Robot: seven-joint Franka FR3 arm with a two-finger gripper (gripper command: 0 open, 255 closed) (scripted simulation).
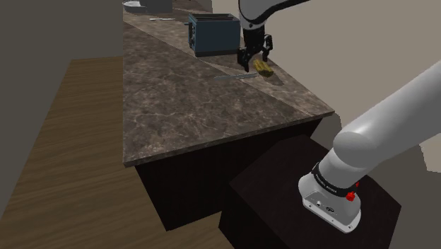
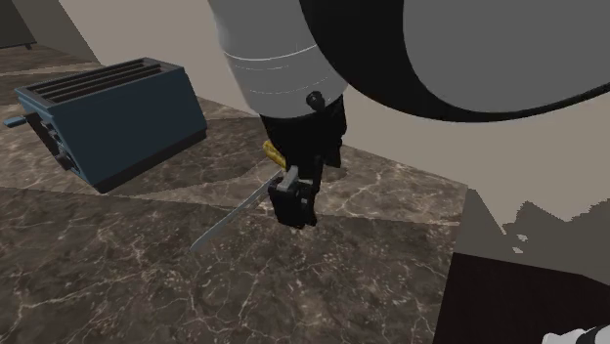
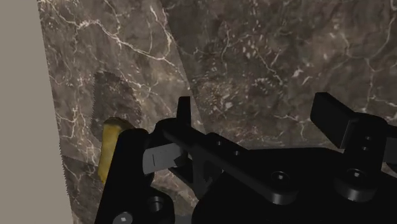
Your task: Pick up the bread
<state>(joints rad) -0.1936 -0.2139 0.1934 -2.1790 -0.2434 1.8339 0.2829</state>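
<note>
Bread (image 1: pixel 263 66): yellow piece lying flat on the bench (image 1: pixel 184 106), upper right of the shoulder view, right of the toaster (image 1: pixel 215 34). Long axis appears to run upper left to lower right.
Jaws: released and empty. The bread lies just outside them, not between.
Handling: shift sideways, straddle the short axis, lower, then close.

Counter (image 1: pixel 212 106): dark brown stone, marble-like, pale veins, smooth polished face.
Toaster (image 1: pixel 215 35): dark blue shell, matt.
Knife (image 2: pixel 230 217): grey metal, dull sheen.
Bread (image 3: pixel 109 149): yellow, matt, plain.
Claw (image 1: pixel 256 62): black, matt.
Arm (image 1: pixel 396 120): white, smooth, slight gloss.
Floor (image 1: pixel 63 141): brown wood planks.
</note>
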